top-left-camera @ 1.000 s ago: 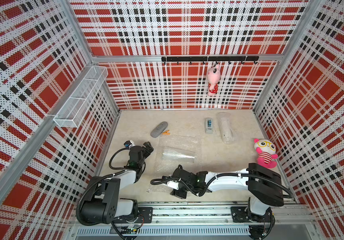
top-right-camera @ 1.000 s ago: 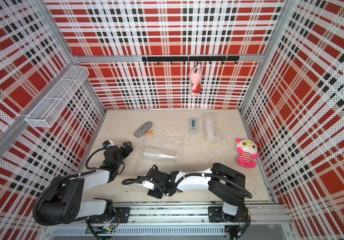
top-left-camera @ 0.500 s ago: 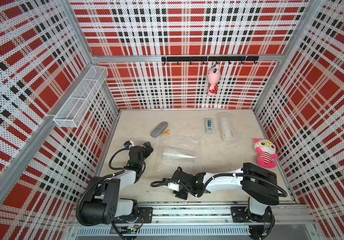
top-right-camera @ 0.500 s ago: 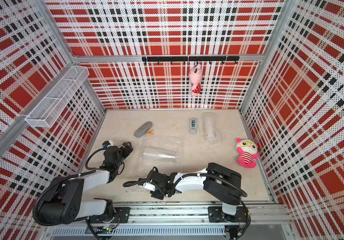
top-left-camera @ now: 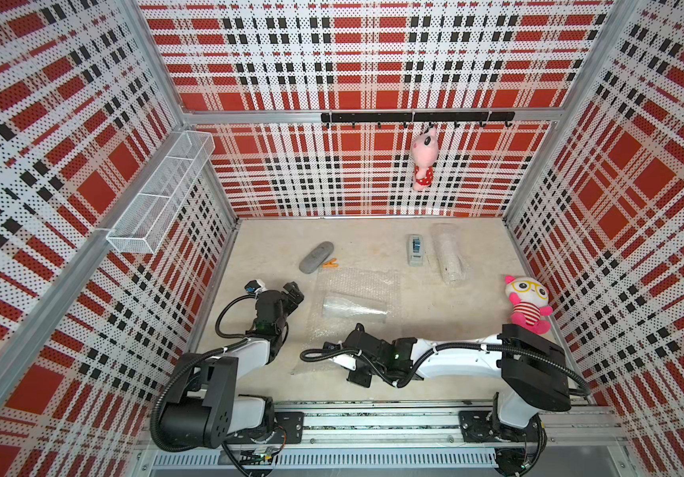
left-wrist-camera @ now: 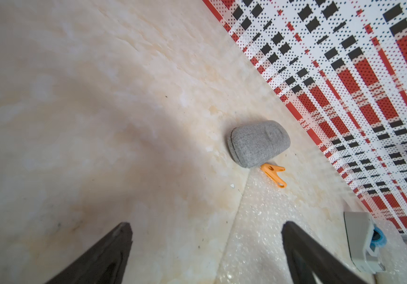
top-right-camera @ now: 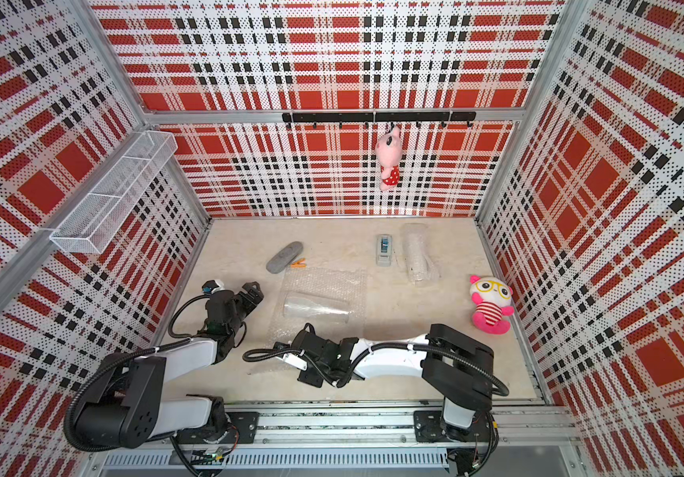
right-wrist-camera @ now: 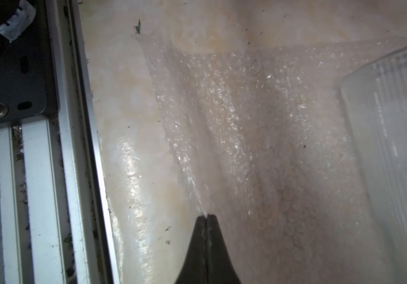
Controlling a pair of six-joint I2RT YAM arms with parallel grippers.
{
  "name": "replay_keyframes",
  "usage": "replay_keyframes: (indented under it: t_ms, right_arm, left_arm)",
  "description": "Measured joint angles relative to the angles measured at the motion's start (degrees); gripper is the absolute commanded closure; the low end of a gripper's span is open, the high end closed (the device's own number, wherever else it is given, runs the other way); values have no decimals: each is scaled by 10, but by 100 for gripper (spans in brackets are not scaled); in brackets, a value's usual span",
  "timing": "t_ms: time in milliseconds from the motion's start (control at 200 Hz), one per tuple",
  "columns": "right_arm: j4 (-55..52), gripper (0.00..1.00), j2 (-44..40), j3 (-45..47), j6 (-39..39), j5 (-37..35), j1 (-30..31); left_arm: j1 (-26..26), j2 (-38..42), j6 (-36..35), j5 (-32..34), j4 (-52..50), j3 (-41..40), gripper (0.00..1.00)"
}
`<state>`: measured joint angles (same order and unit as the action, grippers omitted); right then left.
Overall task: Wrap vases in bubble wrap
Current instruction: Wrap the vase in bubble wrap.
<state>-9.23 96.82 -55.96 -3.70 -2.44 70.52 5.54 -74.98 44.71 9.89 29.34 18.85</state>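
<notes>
Where clear vase lies, bubble wrap glistens

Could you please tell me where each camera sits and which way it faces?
Top views: above the front rail, looking down at the table; left arm, right arm show.
Left wrist: on the left arm, facing the grey case past the open left pincer.
Right wrist: on the right arm, facing the bubble wrap, right pincer shut on it.
Shared: all show that wrap.
</notes>
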Motion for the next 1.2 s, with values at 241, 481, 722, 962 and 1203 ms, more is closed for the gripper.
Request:
replay_keyframes:
  t_ms: [241, 481, 722, 962, 1203]
  right_arm:
    - [0, 100, -10, -23, -17, -24, -56]
    - [18, 100, -10, -55, -42, -50, -96]
    - [47, 100, 23, -112, -72, -58, -146]
    - [83, 100, 59, -123, -71, -23, -211]
    - [99, 100, 121, -141, -54, 28, -247]
  left_arm:
    - [4, 53, -6, 68, -37, -3, 2]
    - [40, 59, -15, 92, -85, 7, 2]
    - [77, 61, -15, 110, -125, 13, 2]
    - [77, 78, -18, 116, -155, 33, 2]
    - [82, 81, -35, 116, -188, 50, 2]
